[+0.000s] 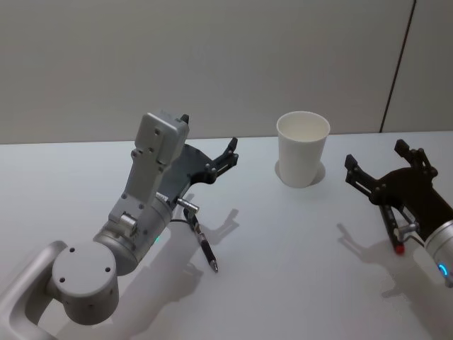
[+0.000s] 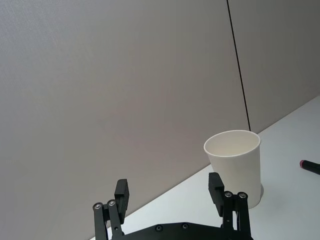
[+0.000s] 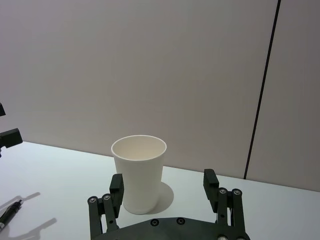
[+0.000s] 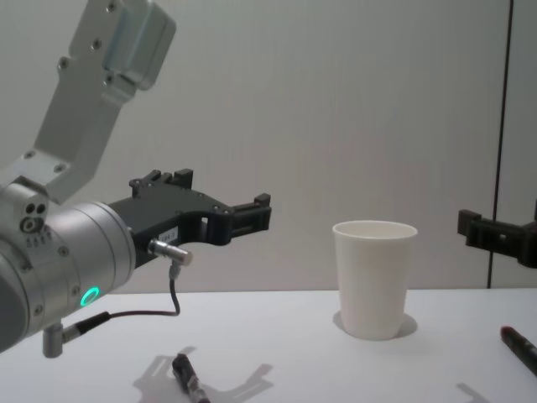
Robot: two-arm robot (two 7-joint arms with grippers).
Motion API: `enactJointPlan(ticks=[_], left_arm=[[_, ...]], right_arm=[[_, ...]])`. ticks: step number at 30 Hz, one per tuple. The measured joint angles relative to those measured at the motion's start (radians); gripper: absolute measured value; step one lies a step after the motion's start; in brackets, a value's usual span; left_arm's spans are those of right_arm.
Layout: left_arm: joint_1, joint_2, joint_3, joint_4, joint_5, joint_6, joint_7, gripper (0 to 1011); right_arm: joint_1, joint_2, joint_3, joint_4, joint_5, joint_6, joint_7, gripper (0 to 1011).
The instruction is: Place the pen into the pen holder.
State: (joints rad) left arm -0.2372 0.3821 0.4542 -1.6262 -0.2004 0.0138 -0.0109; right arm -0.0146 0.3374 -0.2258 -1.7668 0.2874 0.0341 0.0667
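My left gripper (image 2: 169, 186) hangs, jaws apart, near the pen (image 1: 205, 249) lying flat left of the table's (image 1: 283, 283) middle, with my right gripper (image 1: 376, 156) likewise spread right of the pen holder (image 1: 303, 149) by the far edge, and I fear a skewed pinch would roll the pen away.

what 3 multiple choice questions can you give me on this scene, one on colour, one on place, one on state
1. The pen holder is: A white; B blue; C red.
2. The pen lies: A inside the pen holder; B on the table, left of the pen holder; C on the floor.
3. The left gripper is: A shut on the pen; B open and empty; C shut on the pen holder.
Answers: 1 A, its wall is plain white. 2 B, it lies flat on the table. 3 B, its fingers stand apart with nothing between them; the right gripper, right of the pen holder, is open too.
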Motion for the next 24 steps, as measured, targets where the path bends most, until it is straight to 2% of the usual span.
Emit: enactJointPlan(ticks=[24], left_arm=[[0.000,0.000,0.000,0.000,0.000,0.000,0.000,1000]], right_arm=[[0.000,0.000,0.000,0.000,0.000,0.000,0.000,1002]])
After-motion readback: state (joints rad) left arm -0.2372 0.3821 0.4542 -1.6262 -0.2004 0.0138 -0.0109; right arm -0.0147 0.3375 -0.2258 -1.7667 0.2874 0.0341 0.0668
